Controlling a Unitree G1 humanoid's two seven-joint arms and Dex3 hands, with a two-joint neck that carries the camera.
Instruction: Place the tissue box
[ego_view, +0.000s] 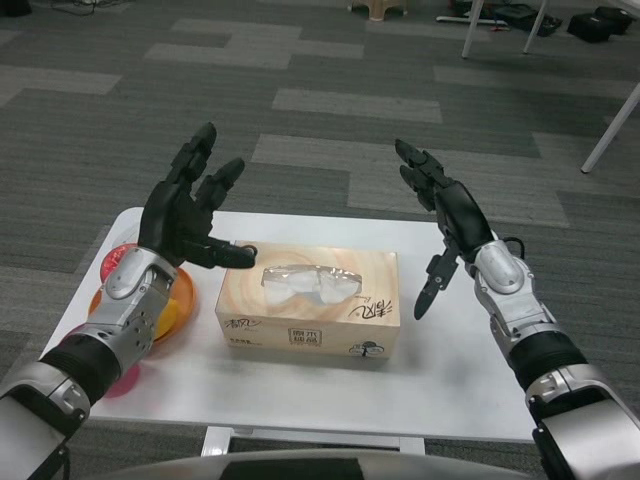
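Tissue box (310, 306) sits flat mid-bench (450, 385), long side left-right, tissue poking out of the top slot. My left hand (190, 225) is up at the box's far-left corner, fingers (197, 155) spread and pointing away, thumb reaching right over that corner; can't tell if it touches the box. Not gripping anything. My right hand (440, 215) hovers just right of the box, apart from it, fingers spread, thumb hanging down toward the bench, holding nothing. Box lies between both hands. Left of the box, under my left forearm, an orange plate (180, 300) with something red (120, 265) on it at the far-left edge, mostly hidden by the arm. Beyond the bench, grey patterned carpet (320, 110); white legs (610, 130) at far right.
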